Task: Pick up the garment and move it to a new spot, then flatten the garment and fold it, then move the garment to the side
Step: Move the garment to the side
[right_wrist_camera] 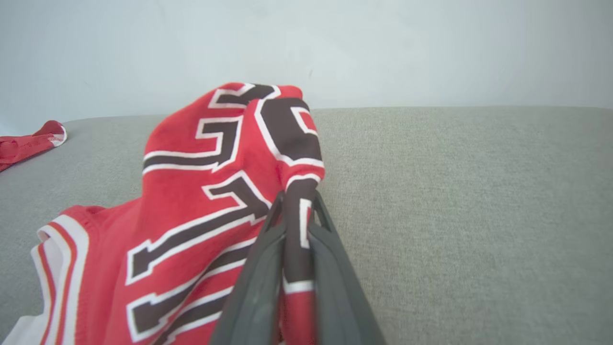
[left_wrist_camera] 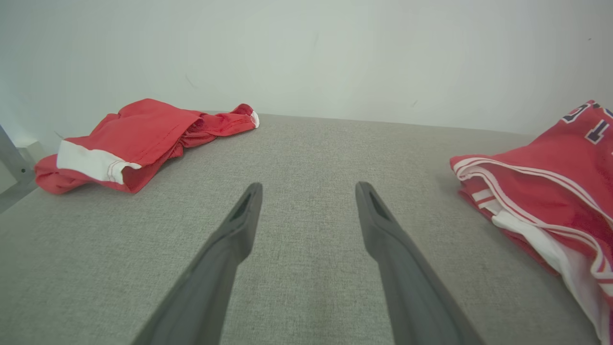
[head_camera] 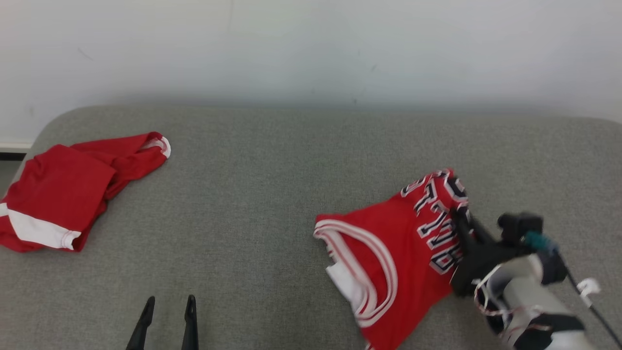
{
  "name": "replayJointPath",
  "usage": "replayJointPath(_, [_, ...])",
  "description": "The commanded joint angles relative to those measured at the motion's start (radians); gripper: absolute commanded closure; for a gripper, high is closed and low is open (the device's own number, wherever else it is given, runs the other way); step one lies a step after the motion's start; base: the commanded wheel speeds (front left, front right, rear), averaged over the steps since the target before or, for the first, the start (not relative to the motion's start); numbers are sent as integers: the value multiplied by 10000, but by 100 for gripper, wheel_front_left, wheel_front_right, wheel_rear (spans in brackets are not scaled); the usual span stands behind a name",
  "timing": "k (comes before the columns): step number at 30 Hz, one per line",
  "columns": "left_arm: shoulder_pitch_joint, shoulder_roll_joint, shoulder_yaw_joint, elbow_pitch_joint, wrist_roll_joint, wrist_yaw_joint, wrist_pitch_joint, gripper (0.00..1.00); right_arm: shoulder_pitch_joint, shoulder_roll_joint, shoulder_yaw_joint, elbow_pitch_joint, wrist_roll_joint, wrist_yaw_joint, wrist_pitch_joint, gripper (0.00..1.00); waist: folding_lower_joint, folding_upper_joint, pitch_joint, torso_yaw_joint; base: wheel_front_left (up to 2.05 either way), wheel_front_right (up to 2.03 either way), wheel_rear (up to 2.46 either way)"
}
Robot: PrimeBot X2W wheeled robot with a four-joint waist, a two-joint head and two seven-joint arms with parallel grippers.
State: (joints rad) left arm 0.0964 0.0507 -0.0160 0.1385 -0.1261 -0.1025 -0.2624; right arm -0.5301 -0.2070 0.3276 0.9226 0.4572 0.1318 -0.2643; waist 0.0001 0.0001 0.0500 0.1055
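Right gripper (right_wrist_camera: 299, 203) is pinched tight on a raised fold of the red mesh jersey with black-and-white lettering (head_camera: 388, 253), so the grab is on! The jersey sits crumpled on the right half of the grey woven-fabric surface (head_camera: 272, 194), its long axis slanting from the surface's front toward its back. Left gripper (head_camera: 168, 304) hangs spread and empty over the surface's front left. Open room lies across the surface's middle. A red garment with a white band (head_camera: 63, 194) crowds its left end.
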Motion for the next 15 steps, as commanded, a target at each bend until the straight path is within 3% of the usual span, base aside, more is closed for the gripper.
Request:
replayJointPath(1, [-177,-8,-21,-65,-145,52,-15,0,-316,-199,55,-16,86,-16,-15,100,-1,-1,284,-145,0,0,0])
replayJointPath(15, [-1396,-8,-273,-991,-15,42,-17,0,-3205,-3372,1343,342,393,-16,28,100,-1,-1,2359,-590,0,0,0])
